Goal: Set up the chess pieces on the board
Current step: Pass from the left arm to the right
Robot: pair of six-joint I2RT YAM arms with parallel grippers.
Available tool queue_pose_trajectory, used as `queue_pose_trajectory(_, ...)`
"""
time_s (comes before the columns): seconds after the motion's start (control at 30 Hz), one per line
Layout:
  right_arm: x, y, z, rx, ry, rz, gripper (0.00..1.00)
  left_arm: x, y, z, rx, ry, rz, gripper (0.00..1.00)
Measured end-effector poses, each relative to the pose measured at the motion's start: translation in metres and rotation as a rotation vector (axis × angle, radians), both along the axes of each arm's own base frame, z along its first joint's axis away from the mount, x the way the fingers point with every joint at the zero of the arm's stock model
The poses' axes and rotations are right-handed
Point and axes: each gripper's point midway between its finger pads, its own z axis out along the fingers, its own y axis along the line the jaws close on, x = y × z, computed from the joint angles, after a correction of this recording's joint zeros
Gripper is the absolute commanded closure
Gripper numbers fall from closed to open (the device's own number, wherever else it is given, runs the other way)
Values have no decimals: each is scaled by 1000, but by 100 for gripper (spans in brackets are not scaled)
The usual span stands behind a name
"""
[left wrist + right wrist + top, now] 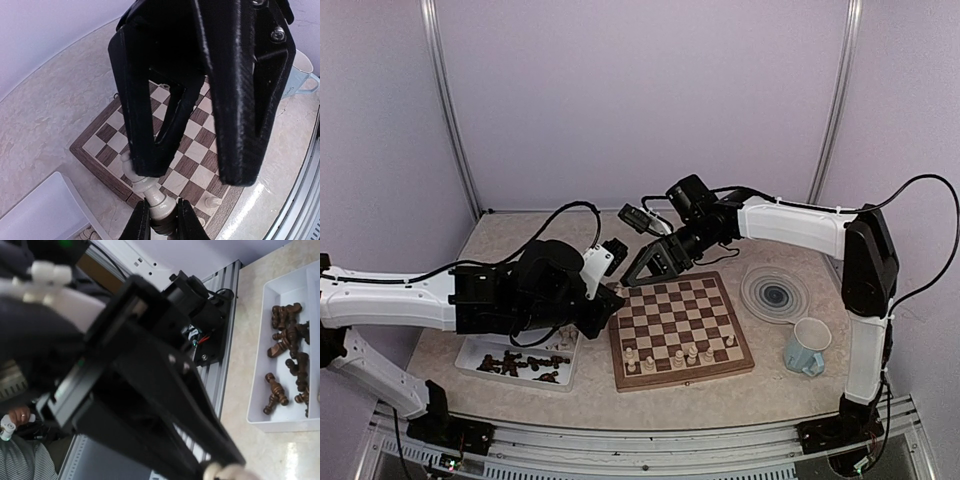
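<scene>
Left end effector [160,221], bottom centre of the left wrist view, is clenched on one cream piece [159,202]. It holds the piece over the board [95,145] near the edge, low in that frame.

Right end effector [190,176] is empty, its fingers part open, just up-frame of the piece. One tip overlaps the piece's narrow end; you cannot tell whether they touch.

A few cream pieces [678,357] stand along the board's bottom rows in the top view. Dark pieces [525,363] lie in the tray [470,372] at lower left.

Handling, as a judgement: turned wood, so light, rigid and not fragile. It is also smooth and round, so expect it to twist or slip in a pinch. Take hold across the stem below the head, leaving the base free. Set it down level, or it likely topples.
</scene>
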Motion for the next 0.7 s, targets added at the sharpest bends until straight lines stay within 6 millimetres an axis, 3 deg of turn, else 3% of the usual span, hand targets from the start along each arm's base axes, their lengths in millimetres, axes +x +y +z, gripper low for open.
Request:
queue_pose_trajectory(0.27,2,1,0,-6,5,-8,60,-4,-4,-2,8,0,-13,85)
queue_pose_trajectory(0.47,20,-6,-1,-18,-37,-65,44,-2,-2,-4,19,-1,0,85)
queue_pose_trajectory(0.6,38,-12,-8,-47,-70,-123,42,-5,-5,1,7,-4,-11,85)
queue_pose_trajectory(0.7,40,-12,-9,-52,-75,-130,43,-6,-10,8,-9,-10,-20,85)
